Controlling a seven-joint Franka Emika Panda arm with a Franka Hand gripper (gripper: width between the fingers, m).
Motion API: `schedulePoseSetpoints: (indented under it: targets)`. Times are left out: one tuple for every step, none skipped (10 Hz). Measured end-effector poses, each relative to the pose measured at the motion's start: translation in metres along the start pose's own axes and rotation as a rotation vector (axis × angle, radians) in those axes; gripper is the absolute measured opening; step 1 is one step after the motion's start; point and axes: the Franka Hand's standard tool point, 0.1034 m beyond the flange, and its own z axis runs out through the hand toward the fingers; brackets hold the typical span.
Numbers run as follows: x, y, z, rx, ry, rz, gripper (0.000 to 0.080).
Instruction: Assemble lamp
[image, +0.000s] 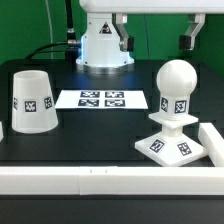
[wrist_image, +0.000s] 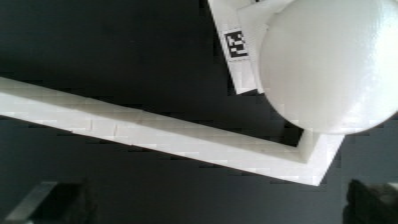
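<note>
The white round bulb (image: 174, 85) stands upright on its neck on the flat square base (image: 168, 146) at the exterior view's right. Both carry square tags. The white cone shade (image: 33, 100) stands apart at the exterior view's left, narrow end up. My gripper (image: 200, 36) hangs above and in front of the bulb, partly cut off by the frame. In the wrist view the bulb (wrist_image: 329, 70) lies below, beyond my gripper (wrist_image: 214, 205), whose dark fingers (wrist_image: 50, 200) stand wide apart with nothing between them. It is open and empty.
The marker board (image: 103, 99) lies flat mid-table between shade and bulb. A white rail (image: 90, 181) runs along the front edge and turns a corner at the right (wrist_image: 306, 158). The robot's white pedestal (image: 105, 45) stands at the back.
</note>
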Motion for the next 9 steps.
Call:
schedulePoseSetpoints:
  targets:
    - [-0.014,0.008,-0.003,0.006,-0.008,0.004,0.0698]
    - [-0.041,0.026,-0.007,0.013,-0.023,0.002,0.0698]
    - [-0.065,0.046,-0.008,0.017,-0.039,-0.017,0.0698]
    - [-0.083,0.066,-0.004,0.037,-0.051,-0.008,0.0698]
    - [-0.082,0.066,-0.004,0.033,-0.051,0.011,0.0698]
    - [-0.081,0.062,-0.004,0.034,-0.051,0.002,0.0698]
    - [-0.081,0.063,-0.004,0.034,-0.052,0.003,0.0698]
    - [-0.081,0.063,-0.003,0.034,-0.052,0.003,0.0698]
    - [-0.086,0.064,-0.003,0.041,-0.056,0.013,0.0698]
